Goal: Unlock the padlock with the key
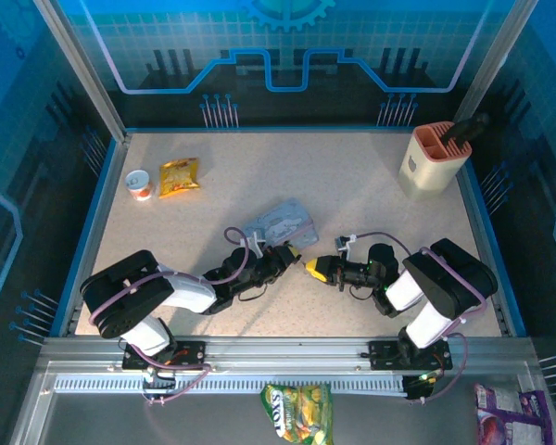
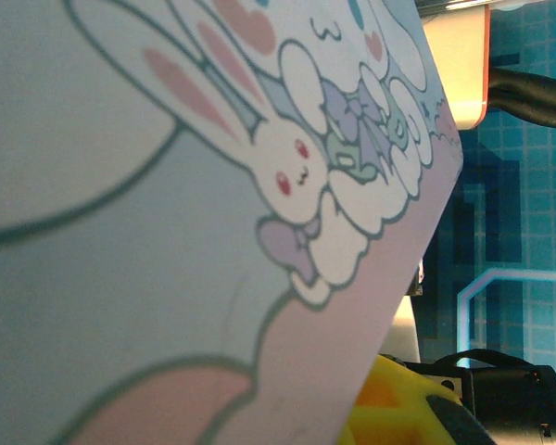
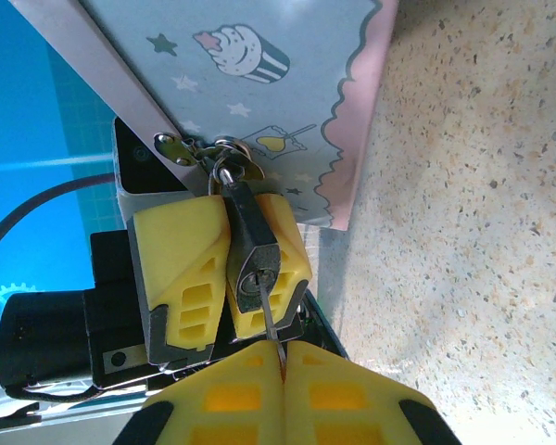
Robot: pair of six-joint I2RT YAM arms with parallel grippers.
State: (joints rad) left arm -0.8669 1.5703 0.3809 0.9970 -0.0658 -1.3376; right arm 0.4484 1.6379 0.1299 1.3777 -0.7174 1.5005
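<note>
right wrist: key (image 3: 270,320) between right tool (image 3: 281,350) tips and padlock (image 3: 251,248)

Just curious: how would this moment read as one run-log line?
left gripper: shut on padlock | right gripper: shut on key | key: tip at padlock keyhole

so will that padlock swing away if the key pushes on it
Probably not: the padlock sits clamped in the left gripper's yellow jaws. Let go, it would likely swing, since it merely hangs from the tin's hasp.
</note>
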